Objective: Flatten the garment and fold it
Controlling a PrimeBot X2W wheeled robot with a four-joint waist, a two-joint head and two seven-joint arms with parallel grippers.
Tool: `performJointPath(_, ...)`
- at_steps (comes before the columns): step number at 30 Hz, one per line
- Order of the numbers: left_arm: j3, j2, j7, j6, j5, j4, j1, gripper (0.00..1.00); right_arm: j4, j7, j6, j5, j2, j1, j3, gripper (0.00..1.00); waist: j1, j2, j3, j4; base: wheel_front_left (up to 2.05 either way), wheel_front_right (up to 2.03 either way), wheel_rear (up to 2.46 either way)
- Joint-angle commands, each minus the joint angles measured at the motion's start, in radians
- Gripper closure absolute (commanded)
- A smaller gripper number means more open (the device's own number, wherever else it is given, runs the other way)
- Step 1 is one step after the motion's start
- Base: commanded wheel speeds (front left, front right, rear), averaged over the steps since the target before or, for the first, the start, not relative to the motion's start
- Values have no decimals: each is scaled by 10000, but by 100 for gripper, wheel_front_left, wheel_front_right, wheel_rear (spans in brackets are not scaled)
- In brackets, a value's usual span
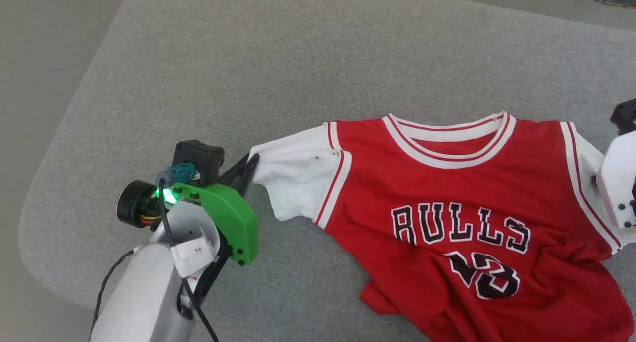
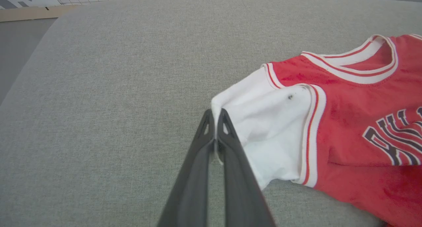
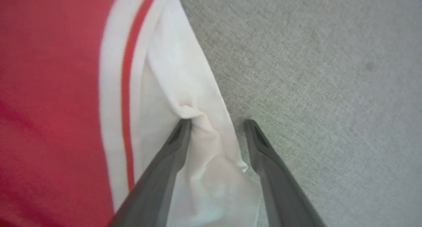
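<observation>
left gripper (image 2: 216, 118): centre frame, clamped on white sleeve (image 2: 273, 128) edge
garment (image 2: 349, 128): right of frame, lying on grey table (image 2: 115, 88)

We list one grey fabric-covered surface (image 1: 278, 63) (corners rounded). Directly on it we record one red jersey (image 1: 447, 193), front upward, white sleeves spread sideways, lower hem rumpled.

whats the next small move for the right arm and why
Probably close the right jaws: they stand open astride one white sleeve, bunched cloth between them, while the left jaws are already shut on the other sleeve. Then both could pull the shirt flat.
</observation>
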Motion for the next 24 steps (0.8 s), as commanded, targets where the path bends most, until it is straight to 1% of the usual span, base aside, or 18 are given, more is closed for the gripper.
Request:
performJointPath(1, 33, -80, -139, -32, -71, 64, -143, 100, 469, -136, -13, 58, 112, 319, 424, 100, 0, 0, -32, -9, 0, 0, 0)
performJointPath(3, 175, -40, -405, 8, -89, 249, -200, 100, 532, -1003, -13, 52, -88, 30, 438, 100, 0, 0, -254, -139, 0, 0, 0)
performJointPath(7, 492, 114, -853, 95, -118, 430, -188, 100, 407, -2326, -13, 84, -186, -331, 257, 100, 0, 0, -750, -403, 0, 0, 0)
performJointPath(13, 1132, 537, -1530, 264, -131, 209, -90, 100, -327, -3948, -13, 128, -403, -618, -89, 100, 0, 0, -1659, -932, 0, 0, 0)
performJointPath(18, 1749, 912, -2057, 483, -88, -446, -77, 100, -1333, -4755, -13, 172, -612, -514, -595, 100, 0, 0, -2226, -1317, 0, 0, 0)
performJointPath(21, 2125, 1142, -2304, 621, -58, -980, -46, 100, -2006, -5024, -13, 335, -508, -337, -1097, 100, 0, 0, -2547, -1539, 0, 0, 0)
performJointPath(24, 2463, 1377, -2407, 734, -36, -1552, -4, 100, -2774, -5065, -13, 474, -404, -132, -1494, 100, 0, 0, -2764, -1736, 0, 0, 0)
